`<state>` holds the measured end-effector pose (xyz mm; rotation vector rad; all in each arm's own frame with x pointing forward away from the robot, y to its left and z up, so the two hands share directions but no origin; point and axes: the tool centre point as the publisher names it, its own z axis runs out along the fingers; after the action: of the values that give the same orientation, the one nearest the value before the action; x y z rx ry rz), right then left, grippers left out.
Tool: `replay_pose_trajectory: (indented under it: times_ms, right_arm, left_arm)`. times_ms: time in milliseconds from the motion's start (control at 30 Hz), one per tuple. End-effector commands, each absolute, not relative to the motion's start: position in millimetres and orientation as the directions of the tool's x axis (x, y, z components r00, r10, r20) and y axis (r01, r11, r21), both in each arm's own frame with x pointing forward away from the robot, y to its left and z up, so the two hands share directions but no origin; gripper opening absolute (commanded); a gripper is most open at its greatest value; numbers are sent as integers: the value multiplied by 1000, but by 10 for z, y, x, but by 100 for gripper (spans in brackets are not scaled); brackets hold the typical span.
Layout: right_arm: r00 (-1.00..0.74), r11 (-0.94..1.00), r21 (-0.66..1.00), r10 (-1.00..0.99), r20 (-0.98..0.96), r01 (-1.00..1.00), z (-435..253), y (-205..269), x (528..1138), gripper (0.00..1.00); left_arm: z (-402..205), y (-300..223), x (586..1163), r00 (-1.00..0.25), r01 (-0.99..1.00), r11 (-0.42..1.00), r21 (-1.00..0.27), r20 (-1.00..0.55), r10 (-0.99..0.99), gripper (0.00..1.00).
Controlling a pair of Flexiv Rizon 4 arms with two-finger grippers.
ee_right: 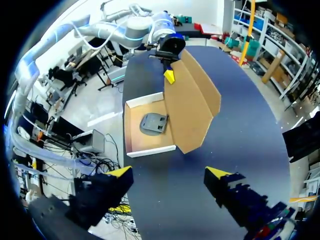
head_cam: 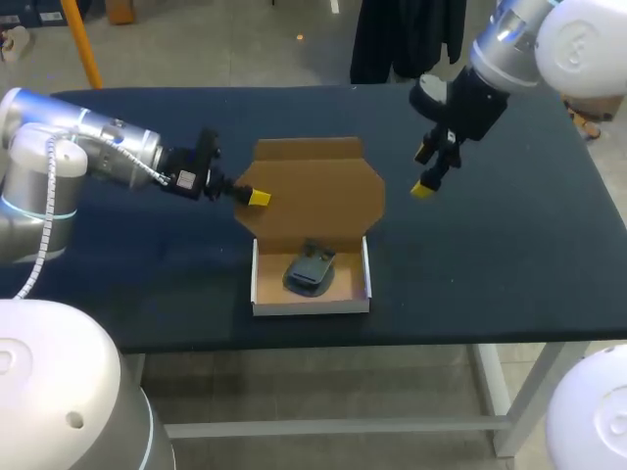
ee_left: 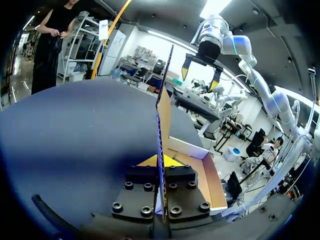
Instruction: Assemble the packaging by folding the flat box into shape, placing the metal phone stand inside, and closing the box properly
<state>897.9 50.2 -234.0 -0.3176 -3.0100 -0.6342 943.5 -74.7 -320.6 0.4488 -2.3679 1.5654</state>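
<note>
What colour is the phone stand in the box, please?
The phone stand is dark grey; the head view shows it best.

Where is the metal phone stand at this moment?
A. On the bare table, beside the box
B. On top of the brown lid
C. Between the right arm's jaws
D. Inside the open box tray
D: the phone stand lies on the floor of the box, between its white walls and in front of the open lid; the right arm's jaws stand open and empty.
</note>
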Motion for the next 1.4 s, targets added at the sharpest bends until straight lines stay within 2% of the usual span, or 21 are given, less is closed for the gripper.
replay_pose_trajectory:
  times_ms: [33, 133, 533, 900, 1400]
  right_arm:
    - [-978, 901, 382, 186, 92, 207, -2282, 570, 9005, 100]
    - [-980, 904, 378, 180, 87, 200, -2240, 624, 9017, 100]
    - [-983, 914, 362, 167, 75, 183, -2160, 778, 9006, 100]
    - [-983, 916, 357, 168, 73, 183, -2118, 848, 8982, 100]
    - [-983, 918, 351, 168, 77, 184, -2094, 931, 8963, 100]
  left_arm:
    - [-3217, -741, 9441, -916, -397, 370, -840, 386, -106, 0]
    - [-3217, -741, 9441, -916, -397, 370, -840, 386, -106, 0]
    - [-3188, -670, 9226, -974, -219, 359, -907, 183, -134, 0]
    - [-3156, -709, 9088, -993, -59, 404, -913, 14, -114, 0]
    - [-3188, -740, 9075, -993, 36, 447, -894, -81, -83, 0]
